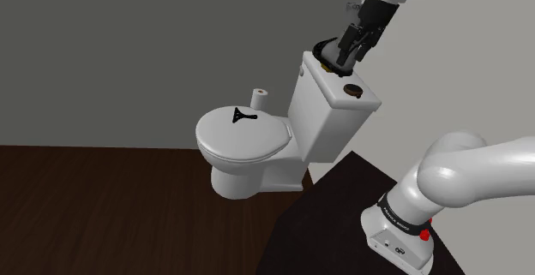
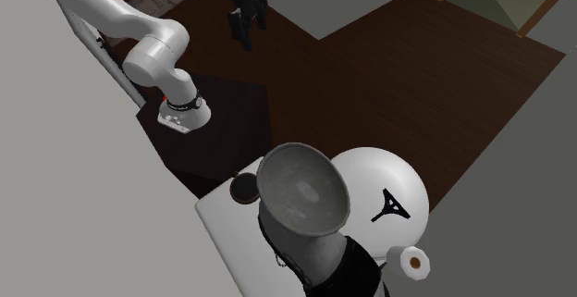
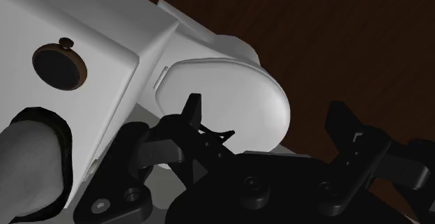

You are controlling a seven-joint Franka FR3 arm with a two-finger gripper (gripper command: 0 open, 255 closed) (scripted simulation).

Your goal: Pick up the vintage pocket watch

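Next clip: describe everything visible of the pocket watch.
The pocket watch is a round disc with a black face, a thin brown rim and a small knob on its edge. It lies flat, face up, on the white toilet tank lid, toward the end nearer the stand, beside a grey flared vessel. Only the lid touches it; the open gripper hangs above the tank, apart from it. No dial markings or chain can be made out.
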